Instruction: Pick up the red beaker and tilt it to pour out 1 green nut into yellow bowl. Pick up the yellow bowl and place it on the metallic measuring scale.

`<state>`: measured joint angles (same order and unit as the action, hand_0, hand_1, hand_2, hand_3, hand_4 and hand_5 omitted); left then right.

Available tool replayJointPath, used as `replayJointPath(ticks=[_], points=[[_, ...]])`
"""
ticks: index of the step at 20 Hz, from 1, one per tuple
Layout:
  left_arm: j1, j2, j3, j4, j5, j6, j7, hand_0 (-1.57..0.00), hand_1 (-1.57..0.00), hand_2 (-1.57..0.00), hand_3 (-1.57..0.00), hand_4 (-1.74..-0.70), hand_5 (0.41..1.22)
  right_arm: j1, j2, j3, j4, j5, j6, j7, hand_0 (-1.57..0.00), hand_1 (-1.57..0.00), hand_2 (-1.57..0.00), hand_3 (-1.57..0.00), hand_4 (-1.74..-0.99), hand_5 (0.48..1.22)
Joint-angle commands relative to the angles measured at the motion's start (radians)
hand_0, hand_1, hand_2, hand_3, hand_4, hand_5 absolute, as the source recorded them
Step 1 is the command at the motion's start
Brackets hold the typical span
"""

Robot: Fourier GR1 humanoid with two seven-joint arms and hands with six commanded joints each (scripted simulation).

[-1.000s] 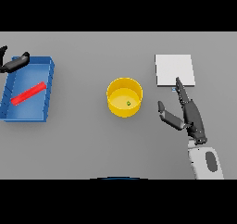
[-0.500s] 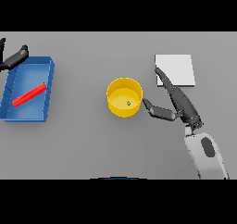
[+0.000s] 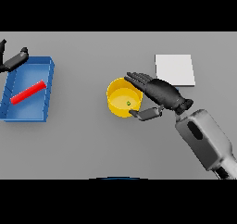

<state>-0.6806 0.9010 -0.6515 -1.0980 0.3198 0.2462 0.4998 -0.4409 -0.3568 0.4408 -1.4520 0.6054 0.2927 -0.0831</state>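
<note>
Right hand [image 3: 163,94] is at the yellow bowl [image 3: 118,102] now: straight fingers reach over the bowl's right rim, thumb [image 3: 146,113] tucked under its lower right edge. Fingers spread, not closed on the wall, so it grips nothing. The bowl sits on the table [image 3: 92,144] mid-scene, with a green nut [image 3: 128,103] inside near the middle of its floor.

Metallic scale [image 3: 174,70] lies up and right of the bowl, just beyond the right hand's knuckles, apart from the bowl. Bare table in front of the bowl and to its left, wide gap to the blue tray [image 3: 40,114] at the left edge. Red beaker [image 3: 28,92] lies on its side in the tray, slanted. Left hand [image 3: 13,61] hangs over the tray's far left corner at the frame edge, fingers relaxed, empty.

Versus half a second back: right hand has moved left from beside the bowl to over its rim, forearm swung further in from the lower right. Bowl, tray, beaker and scale haven't shifted. Left hand about the same spot.
</note>
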Motion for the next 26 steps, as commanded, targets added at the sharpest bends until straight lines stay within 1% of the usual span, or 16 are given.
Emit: replayJointPath(ticks=[1,4,5,7,8,11,13,14,15,19,20,22,24,26], points=[[0.003,0.001,0.002,0.001,0.002,-0.002,-0.009,0.0,0.0,0.0,0.0,-0.75,0.714,-0.024,-0.008,0.021,0.012,0.014,0.02,-0.018,0.0,0.0,0.0,0.0,-1.234,0.62],[0.001,-0.009,0.006,0.019,0.004,0.002,-0.017,0.0,0.0,0.0,0.0,-0.76,0.717,-0.083,-0.027,0.068,0.033,0.048,0.081,-0.027,0.0,0.0,0.0,0.0,-1.218,0.636],[0.008,-0.003,0.015,0.016,0.013,0.0,-0.032,0.0,0.0,0.0,0.0,-0.76,0.72,-0.099,-0.022,0.082,0.044,0.055,0.096,-0.022,0.0,0.0,0.0,0.0,-1.212,0.638],[0.013,0.0,0.025,0.017,0.025,-0.005,-0.052,0.0,0.0,0.0,0.0,-0.77,0.721,-0.12,-0.02,0.105,0.064,0.069,0.114,-0.031,0.0,0.0,0.0,0.0,-1.212,0.645],[0.015,-0.001,0.029,0.009,0.031,-0.002,-0.05,0.0,0.0,0.0,0.0,-0.78,0.721,-0.124,-0.018,0.116,0.085,0.074,0.119,-0.043,0.0,0.0,0.0,0.0,-1.214,0.648],[0.017,-0.003,0.027,0.011,0.028,-0.002,-0.056,0.0,0.0,0.0,0.0,-0.79,0.728,-0.154,-0.015,0.144,0.148,0.102,0.11,-0.084,0.0,0.0,0.0,0.0,-1.224,0.653],[0.006,-0.018,0.027,0.028,0.029,-0.002,-0.052,0.0,0.0,0.0,0.0,-0.8,0.728,-0.169,-0.01,0.159,0.178,0.112,0.116,-0.098,0.0,0.0,0.0,0.0,-1.234,0.66],[0.018,-0.009,0.031,0.017,0.033,0.002,-0.059,0.0,0.0,0.0,0.0,-0.8,0.727,-0.175,-0.018,0.166,0.183,0.115,0.122,-0.117,0.0,0.0,0.0,0.0,-1.242,0.664],[0.011,-0.009,0.03,0.011,0.034,0.0,-0.048,0.0,0.0,0.0,0.0,-0.8,0.725,-0.183,-0.016,0.175,0.196,0.122,0.128,-0.118,0.0,0.0,0.0,0.0,-1.249,0.669],[0.024,0.005,0.031,-0.008,0.034,0.008,-0.052,0.0,0.0,0.0,0.0,-0.8,0.723,-0.206,0.005,0.198,0.249,0.136,0.148,-0.105,0.0,0.0,0.0,0.0,-1.273,0.687],[0.017,-0.003,0.028,0.004,0.032,0.002,-0.046,0.0,0.0,0.0,0.0,-0.8,0.723,-0.2,0.005,0.209,0.25,0.141,0.149,-0.119,0.0,0.0,0.0,0.0,-1.277,0.692],[0.021,0.001,0.03,0.011,0.033,-0.006,-0.056,0.0,0.0,0.0,0.0,-0.79,0.725,-0.193,0.007,0.212,0.267,0.142,0.145,-0.127,0.0,0.0,0.0,0.0,-1.279,0.699],[0.012,-0.011,0.02,-0.007,0.029,0.008,-0.029,0.0,0.0,0.0,0.0,-0.79,0.728,-0.212,0.017,0.215,0.304,0.147,0.137,-0.135,0.0,0.0,0.0,0.0,-1.285,0.706],[0.008,-0.011,0.02,-0.014,0.026,0.017,-0.027,0.0,0.0,0.0,0.0,-0.79,0.728,-0.214,0.021,0.216,0.308,0.145,0.129,-0.156,0.0,0.0,-0.01,-0.03,-1.286,0.712]])
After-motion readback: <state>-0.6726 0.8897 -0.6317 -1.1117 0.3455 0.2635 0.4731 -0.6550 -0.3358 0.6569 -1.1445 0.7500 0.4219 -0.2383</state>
